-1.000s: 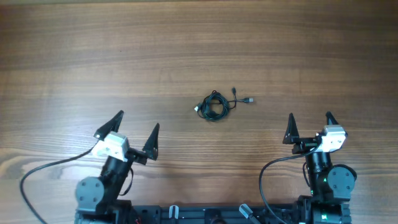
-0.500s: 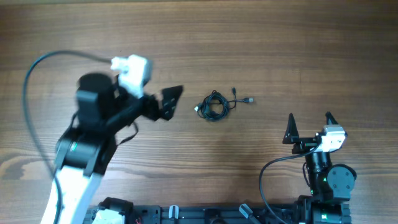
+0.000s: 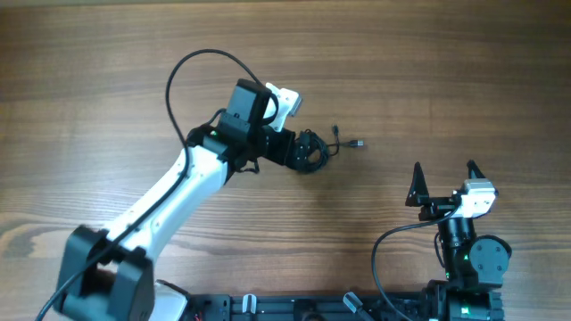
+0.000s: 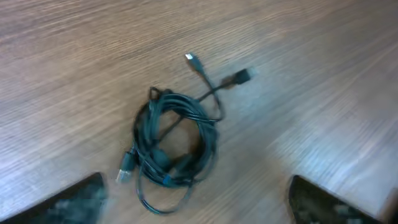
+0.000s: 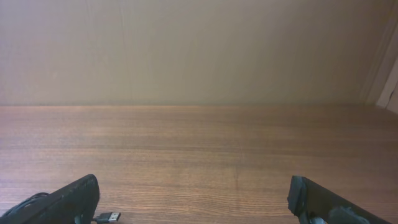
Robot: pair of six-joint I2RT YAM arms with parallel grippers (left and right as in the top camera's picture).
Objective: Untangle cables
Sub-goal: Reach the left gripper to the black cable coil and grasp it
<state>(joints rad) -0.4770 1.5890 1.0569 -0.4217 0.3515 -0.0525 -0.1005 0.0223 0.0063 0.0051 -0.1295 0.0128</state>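
centre of the overhead frame: the knotted cables (image 3: pixel 309 152) lie on the table (image 3: pixel 446 71), plug tails trailing right. the left gripper (image 4: pixel 199 196), fingers spread and empty, hangs just over them; the right gripper (image 3: pixel 443 171), equally spread, sits lower right, well apart.

- table (image 3: pixel 107 71): wood or a wood-look top, brown with a fine straight grain, smooth, mostly matt with a soft sheen where light hits it
- cables (image 4: pixel 174 140): thin black jacket, looks like rubbery plastic, smooth, faint gloss
- plug ends (image 4: pixel 191 58): small silvery tips, look like bare metal
- left gripper (image 4: pixel 196 179) and right gripper (image 5: pixel 193 180): fingers look like black plastic, matt, a bit dull
- left arm (image 3: pixel 169 196): white shell, smooth, probably plastic, with black joints
- wall (image 5: pixel 199 50): plain beige, flat matt, no texture I can make out
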